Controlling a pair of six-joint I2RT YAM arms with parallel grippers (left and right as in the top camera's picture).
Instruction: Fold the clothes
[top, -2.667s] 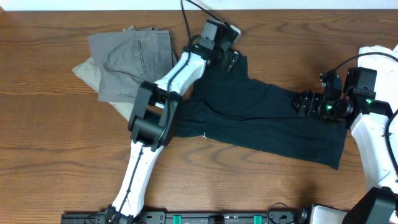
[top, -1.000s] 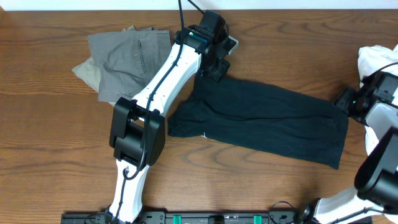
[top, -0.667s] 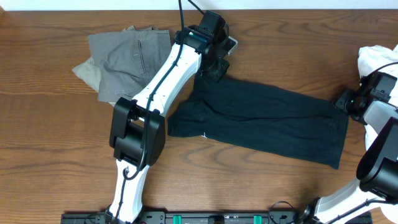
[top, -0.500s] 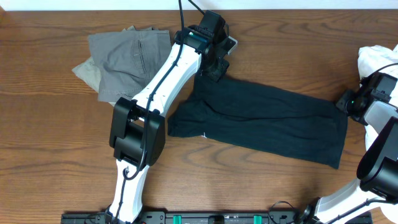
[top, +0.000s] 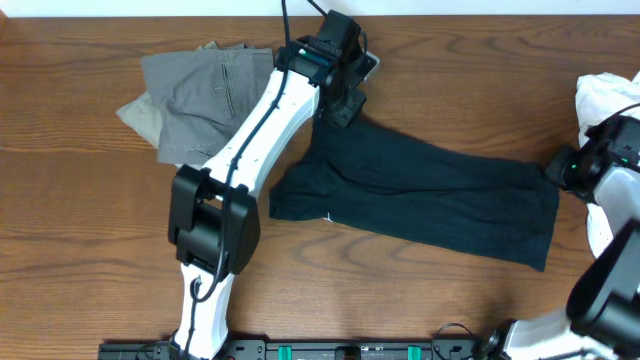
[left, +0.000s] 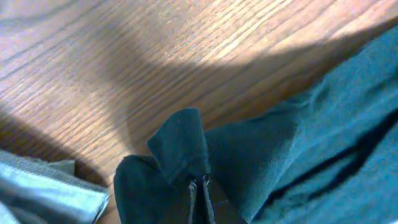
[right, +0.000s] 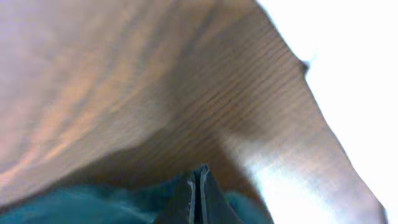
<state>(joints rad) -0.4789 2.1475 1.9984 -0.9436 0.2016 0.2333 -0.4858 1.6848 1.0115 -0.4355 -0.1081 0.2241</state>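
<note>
While the left gripper (top: 340, 108) has closed on the shirt (top: 430, 195) at its upper left corner, the overhead view shows the real change at the right of the frame. The right gripper (top: 553, 170), which sat further in over the fabric a few seconds ago, has backed out to the shirt's upper right corner and closed there within the last second. The shirt lies as a long dark band across the middle of the bench (top: 80, 250), sloping down to the right. Its upper left corner is now lifted off the bench, with the trousers (top: 205, 95) at the upper left and the white cloth (top: 600, 95) at the far right, both apart from it.

In the left wrist view, the left gripper (left: 199, 199) is pressed shut at the bottom centre. A peak of shirt (left: 180, 146) stands up from the pinch, and a grey strip of trousers (left: 43, 190) shows at the lower left.

In the right wrist view, the right gripper (right: 199, 193) is also closed tight. Dark shirt (right: 93, 205) gathers at its tips, so it appears to have caught the edge. Whether the bright patch at the upper right is the white cloth, I cannot tell.

With both upper corners now held, the shirt looks ready to be lifted and carried over for a fold.
</note>
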